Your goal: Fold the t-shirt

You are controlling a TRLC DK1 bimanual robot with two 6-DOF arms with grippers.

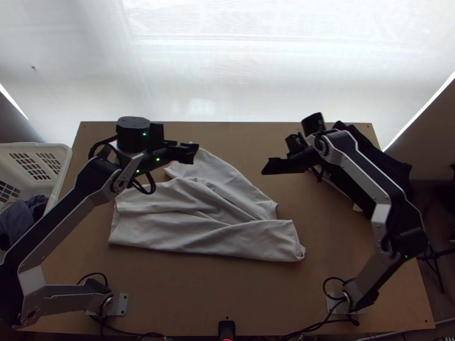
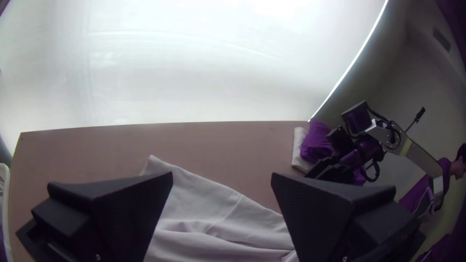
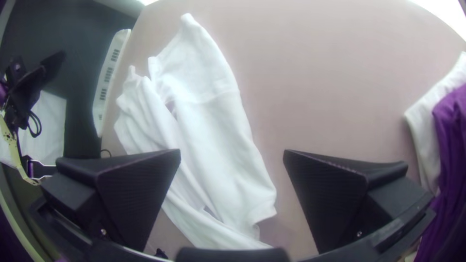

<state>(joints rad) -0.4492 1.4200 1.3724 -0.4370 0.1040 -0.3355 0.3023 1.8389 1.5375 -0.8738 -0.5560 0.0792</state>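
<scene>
From here, bright daylight glows through a broad translucent white screen (image 1: 227,68) behind the light wooden rectangular tabletop (image 1: 227,290).

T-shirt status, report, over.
Left gripper open, above t-shirt's far side; right gripper open, right of it. T-shirt rumpled, loosely layered, ungripped. Cloth pile far right, clear of it.

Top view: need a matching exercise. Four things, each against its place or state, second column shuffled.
Things
1. white cloth t-shirt
2. black left gripper
3. black right gripper
4. white plastic slatted basket

Places or states
A. by the left edge of the light wooden table
B. above bare table, off the cloth
C. rumpled, in overlapping layers
D. at the cloth's far left part, above it

Pairs: 1-C, 2-D, 3-B, 4-A
</scene>
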